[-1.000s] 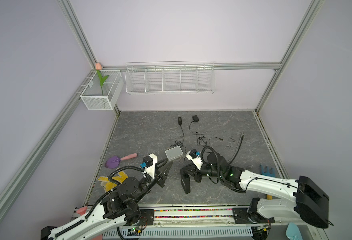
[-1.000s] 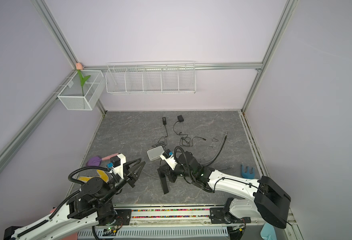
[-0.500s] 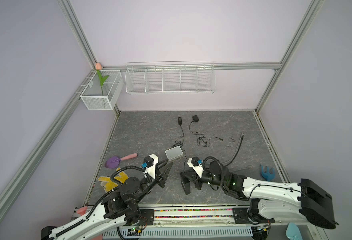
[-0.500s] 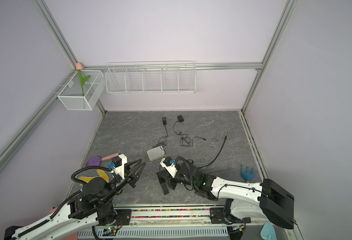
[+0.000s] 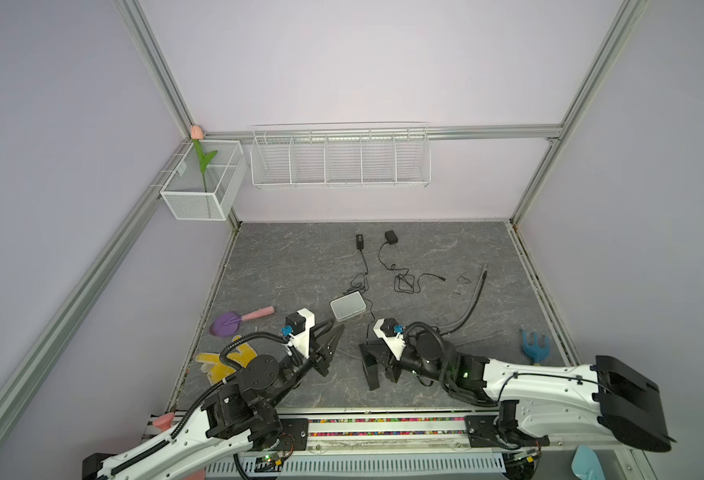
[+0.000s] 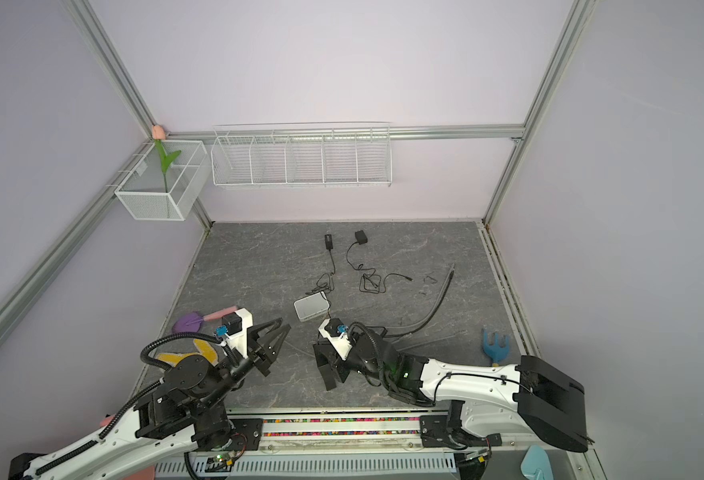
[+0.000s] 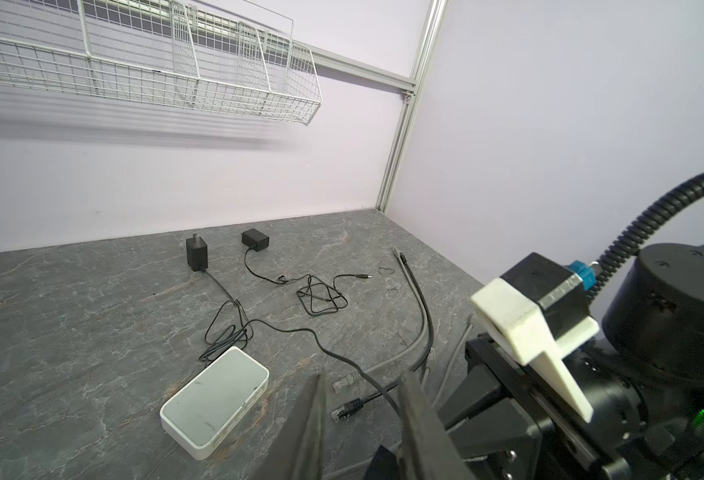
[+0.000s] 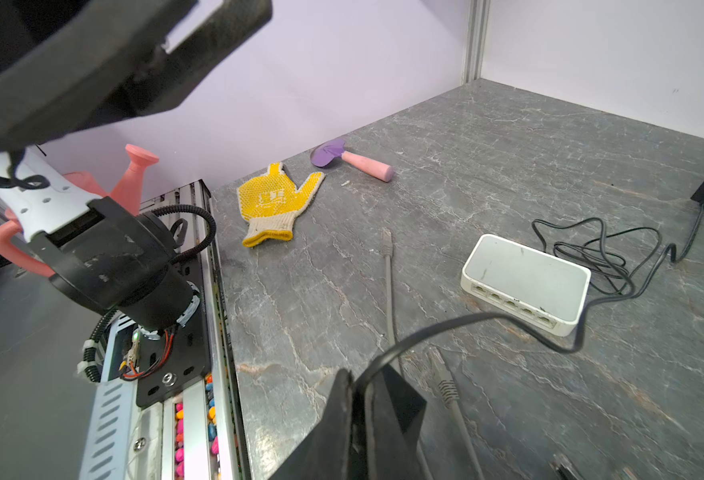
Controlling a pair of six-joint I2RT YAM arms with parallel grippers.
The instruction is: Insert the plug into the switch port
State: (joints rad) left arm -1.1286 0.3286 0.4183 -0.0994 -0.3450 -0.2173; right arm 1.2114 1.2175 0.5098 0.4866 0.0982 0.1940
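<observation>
Could not make out the plug itself: judged it hidden at the held end of the black cord (image 8: 479,316), down between the fingers of the right gripper (image 8: 365,380), near the front edge of the worktop (image 5: 300,266) and apart from the switch (image 8: 525,274). Found that gripper drawn back toward the front edge over the last second, with the cord trailing after it around the switch's corner and the fingers squeezed a touch tighter. Found the switch where it had lain, port row turned toward the right arm. Read this as a grasp secured and slack taken up, insertion not yet begun.

Showed the right fingers pressed together on the cord, pinching it and nothing else. Showed the left gripper (image 5: 338,324) hovering high above the worktop, well clear of the switch toward the front left, fingers part-way spread, holding and touching nothing. Noted grey network leads (image 8: 385,243) loose on the worktop between the arms, untouched.
</observation>
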